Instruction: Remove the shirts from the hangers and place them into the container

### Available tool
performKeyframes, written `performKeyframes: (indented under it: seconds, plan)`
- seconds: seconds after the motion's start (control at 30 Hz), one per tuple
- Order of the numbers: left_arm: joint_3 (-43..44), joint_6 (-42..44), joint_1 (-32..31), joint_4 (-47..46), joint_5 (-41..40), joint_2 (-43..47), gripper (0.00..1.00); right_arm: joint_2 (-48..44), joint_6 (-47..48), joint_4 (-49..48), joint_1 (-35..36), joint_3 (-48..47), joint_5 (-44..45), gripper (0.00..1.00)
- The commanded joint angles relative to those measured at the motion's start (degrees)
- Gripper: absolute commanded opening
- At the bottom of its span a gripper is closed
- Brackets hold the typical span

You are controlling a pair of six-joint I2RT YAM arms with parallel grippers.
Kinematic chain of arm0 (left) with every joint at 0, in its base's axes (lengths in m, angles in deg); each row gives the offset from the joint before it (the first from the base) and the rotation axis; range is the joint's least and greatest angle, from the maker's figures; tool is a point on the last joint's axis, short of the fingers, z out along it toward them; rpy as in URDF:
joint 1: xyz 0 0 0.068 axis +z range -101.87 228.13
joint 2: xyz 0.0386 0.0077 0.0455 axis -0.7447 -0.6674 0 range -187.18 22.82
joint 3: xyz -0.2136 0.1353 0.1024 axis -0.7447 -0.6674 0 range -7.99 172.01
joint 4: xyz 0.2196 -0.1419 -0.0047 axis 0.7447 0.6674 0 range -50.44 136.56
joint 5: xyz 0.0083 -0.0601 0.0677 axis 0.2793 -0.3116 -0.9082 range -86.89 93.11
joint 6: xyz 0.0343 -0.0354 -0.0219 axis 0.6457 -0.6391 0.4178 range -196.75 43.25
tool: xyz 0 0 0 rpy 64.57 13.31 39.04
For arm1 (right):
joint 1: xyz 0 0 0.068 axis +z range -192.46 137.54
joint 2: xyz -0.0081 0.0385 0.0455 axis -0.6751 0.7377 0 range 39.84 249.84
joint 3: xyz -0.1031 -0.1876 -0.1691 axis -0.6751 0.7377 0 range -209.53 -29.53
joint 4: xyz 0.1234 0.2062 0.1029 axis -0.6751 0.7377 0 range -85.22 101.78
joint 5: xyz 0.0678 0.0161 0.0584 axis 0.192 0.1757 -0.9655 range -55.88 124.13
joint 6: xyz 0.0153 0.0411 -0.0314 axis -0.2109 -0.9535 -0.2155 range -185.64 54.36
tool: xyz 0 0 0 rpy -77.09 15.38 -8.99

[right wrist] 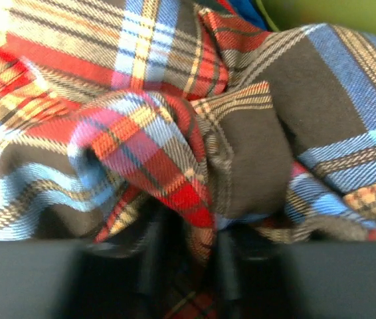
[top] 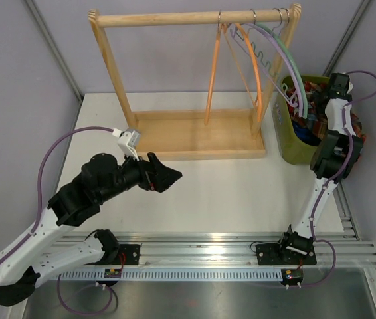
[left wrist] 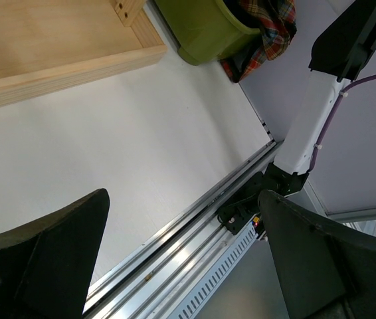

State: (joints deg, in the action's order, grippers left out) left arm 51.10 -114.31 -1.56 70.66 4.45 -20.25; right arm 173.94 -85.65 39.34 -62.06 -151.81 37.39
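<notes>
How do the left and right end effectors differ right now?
The left end effector hovers over the table, while the right end effector is down in the bin. The left one's jaws gape wide with nothing between them; the right one's fingers stand close, with tartan shirt cloth bunched between them, grip unclear. Both are black two-finger types.

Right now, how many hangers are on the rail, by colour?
Orange hangers: 2
Pale green hanger: 1
Lilac hanger: 1
Total: 4, all on the rail and bare. They overlap at the right end, so the count there is a best reading.
</notes>
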Motion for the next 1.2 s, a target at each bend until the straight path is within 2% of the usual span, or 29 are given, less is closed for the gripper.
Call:
performKeyframes:
  seconds: [0.0,0.03,0.1,0.37,0.6,0.7,0.73,0.87,0.97,1.17]
  plan:
    - [0.5,0.3,0.3,-1.6,0.1,1.8,0.99,-7.6,1.5,9.3,2.4,5.8,-3.6,0.48]
    - [0.8,0.6,0.3,-1.3,0.0,2.0,0.99,-10.2,1.0,7.2,2.4,6.5,-3.4,0.73]
    - [1.0,0.8,0.3,-0.9,-0.8,2.5,0.99,-17.4,0.8,5.4,2.4,7.2,-1.6,0.98]
    - [2.7,2.8,0.4,1.6,-3.9,4.7,0.99,-43.8,0.5,-5.3,2.9,17.9,-3.0,0.99]
    - [2.9,3.5,0.4,2.0,-4.7,7.1,0.99,-60.0,3.0,2.3,4.6,20.8,-4.0,1.00]
    - [3.2,3.8,0.4,2.6,-4.3,7.6,0.99,-66.3,2.7,4.5,4.7,22.4,-13.3,1.00]
    - [3.3,3.9,0.4,2.7,-4.3,7.8,0.99,-69.0,2.2,4.7,4.7,23.1,-21.5,1.00]
    - [3.9,4.5,0.4,3.9,-4.3,8.1,0.99,-73.7,0.3,4.6,6.6,27.5,-40.1,1.00]
    - [4.5,5.0,0.4,5.1,-5.0,8.7,0.99,-77.9,0.7,5.6,10.6,30.7,-42.3,0.99]
    - [5.7,5.9,0.4,6.1,-7.1,9.8,0.99,-81.5,0.1,7.8,12.3,32.1,-48.7,0.99]
